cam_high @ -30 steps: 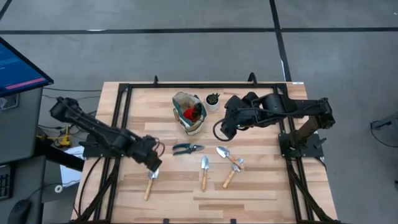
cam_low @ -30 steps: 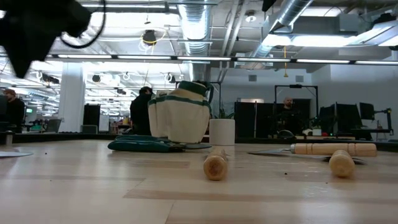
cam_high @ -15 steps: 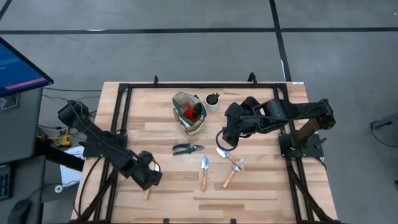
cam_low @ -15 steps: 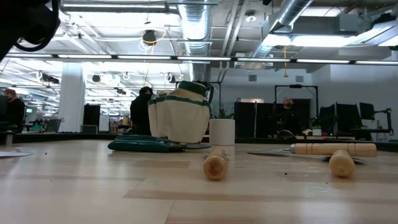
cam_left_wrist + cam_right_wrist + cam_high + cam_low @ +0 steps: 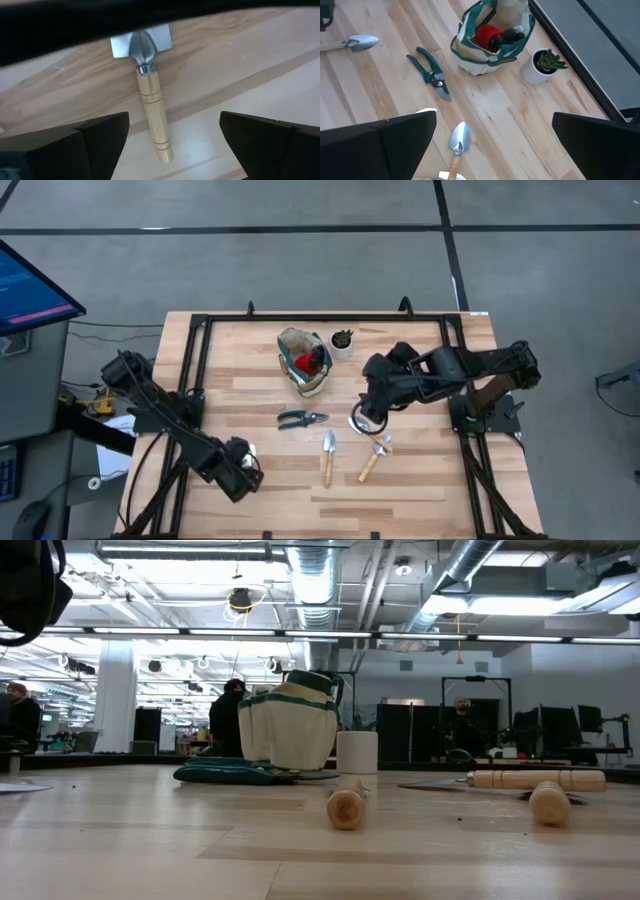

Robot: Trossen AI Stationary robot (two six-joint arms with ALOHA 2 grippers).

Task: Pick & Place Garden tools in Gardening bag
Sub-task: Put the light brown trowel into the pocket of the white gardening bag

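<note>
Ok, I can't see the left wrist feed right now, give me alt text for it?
The left gripper is open above a small garden tool lying flat on the wooden table, its light wooden handle between the two dark fingers and its silver metal head pointing away from the camera.

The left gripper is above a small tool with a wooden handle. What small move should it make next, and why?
Probably lower straight down and close on the wooden handle. The left gripper is open, its fingers stand on either side of the handle, and it does not seem to touch the tool yet.

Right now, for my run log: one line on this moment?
left gripper: open over trowel | right gripper: open above tools | gardening bag: red item inside
</note>
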